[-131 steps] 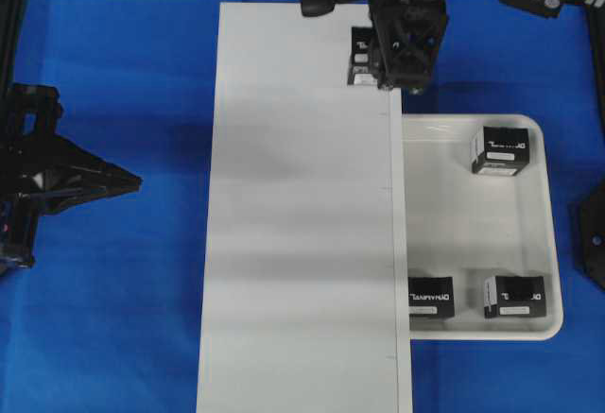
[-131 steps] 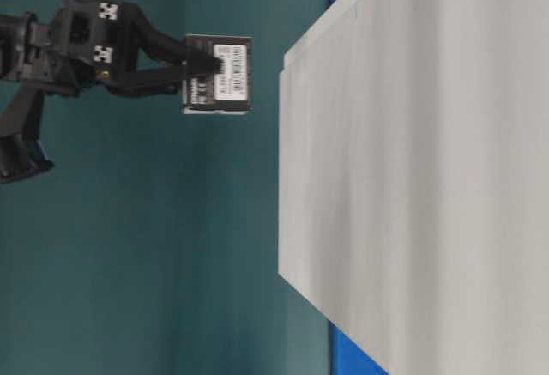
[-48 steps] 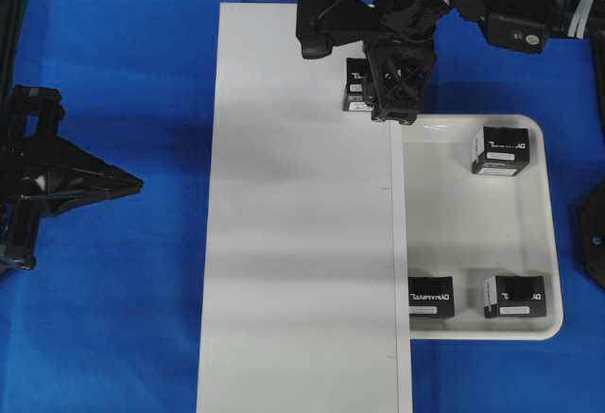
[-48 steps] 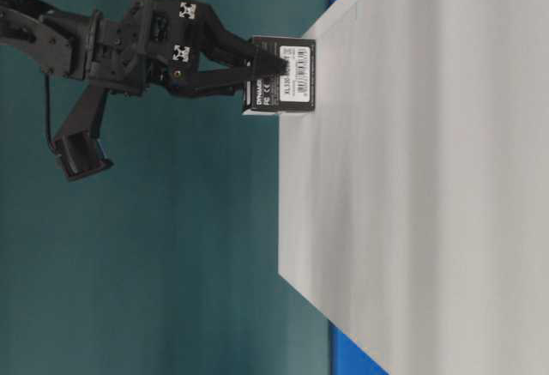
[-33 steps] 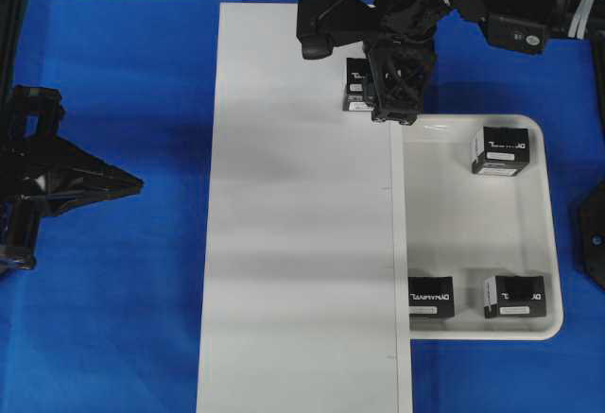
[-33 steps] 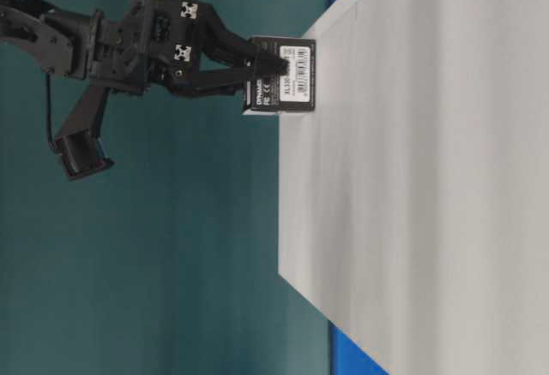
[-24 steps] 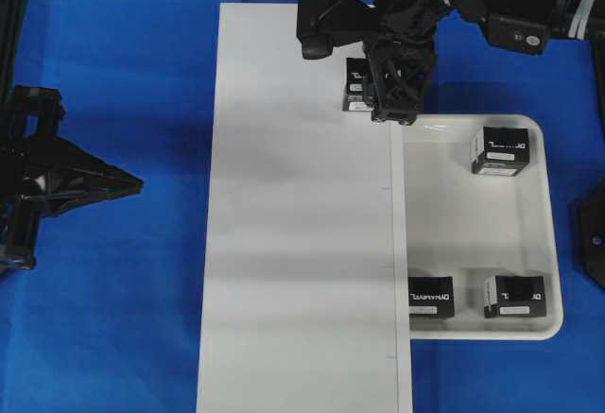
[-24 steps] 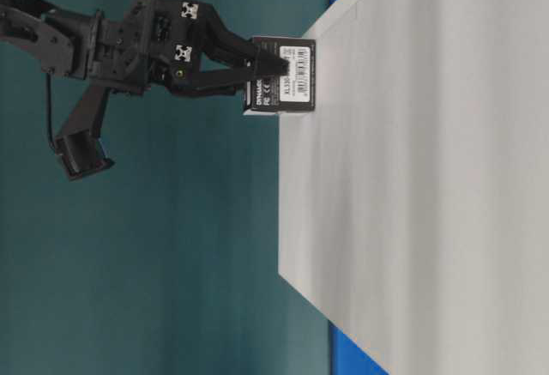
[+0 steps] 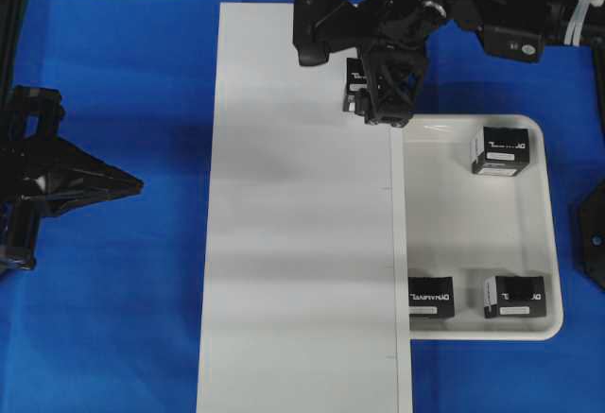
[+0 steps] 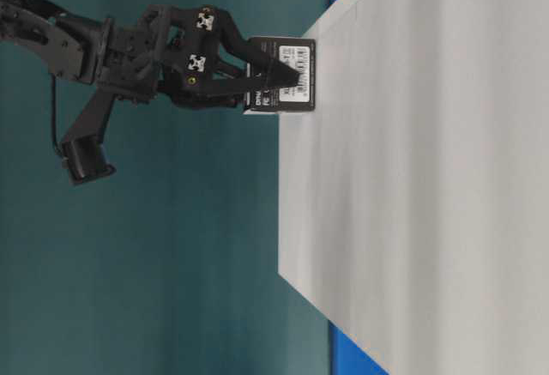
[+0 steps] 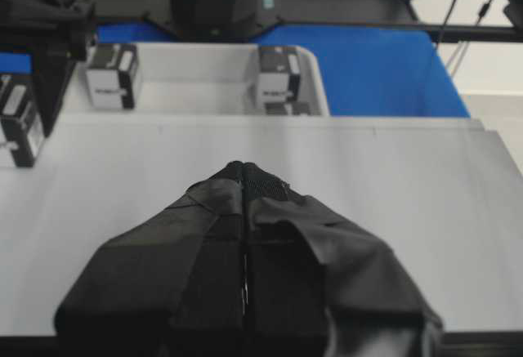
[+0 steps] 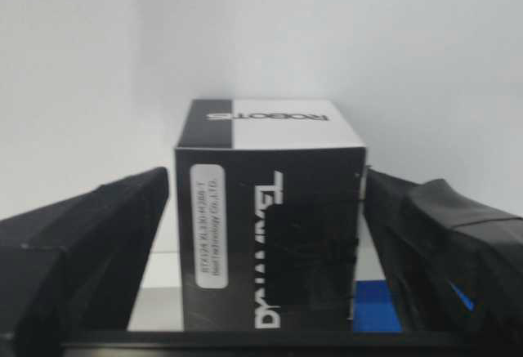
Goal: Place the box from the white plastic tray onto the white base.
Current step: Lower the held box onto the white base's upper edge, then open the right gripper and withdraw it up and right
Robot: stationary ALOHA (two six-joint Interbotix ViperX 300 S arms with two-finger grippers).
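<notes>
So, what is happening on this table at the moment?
The right end effector has set one black box on the far end of the white base, and its fingers now stand apart from the box's sides. Three more boxes wait in the white plastic tray. The left end effector is shut and idle at the left side.

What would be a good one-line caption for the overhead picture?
Right gripper opens around the box on the white base.
</notes>
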